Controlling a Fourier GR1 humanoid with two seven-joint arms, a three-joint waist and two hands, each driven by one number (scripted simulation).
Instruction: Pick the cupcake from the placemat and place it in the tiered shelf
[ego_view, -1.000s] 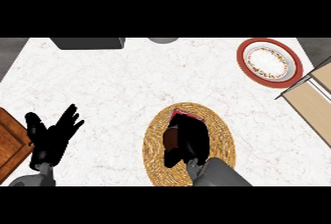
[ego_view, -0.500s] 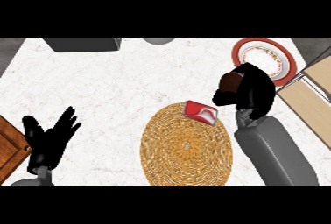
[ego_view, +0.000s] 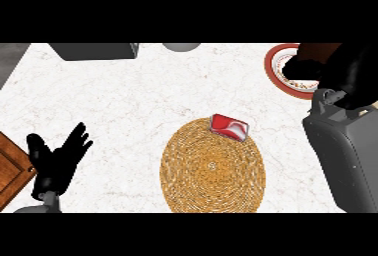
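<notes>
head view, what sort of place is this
Most likely a kitchen counter: a white marbled countertop, a round woven placemat laid on it, and a red-rimmed plate towards the far right. The brown wooden panel at the lower left fits that too.

You see the right hand (ego_view: 347, 65) curled round the cupcake (ego_view: 319, 50) over the far-right plate (ego_view: 272, 67), with a red-and-white item (ego_view: 229, 127) on the placemat's (ego_view: 212, 175) far edge.

Looks like a kitchen to me: white marble counter (ego_view: 133, 100), a woven placemat (ego_view: 212, 170) at six o'clock, a red-rimmed plate (ego_view: 270, 67) up at two o'clock.
</notes>
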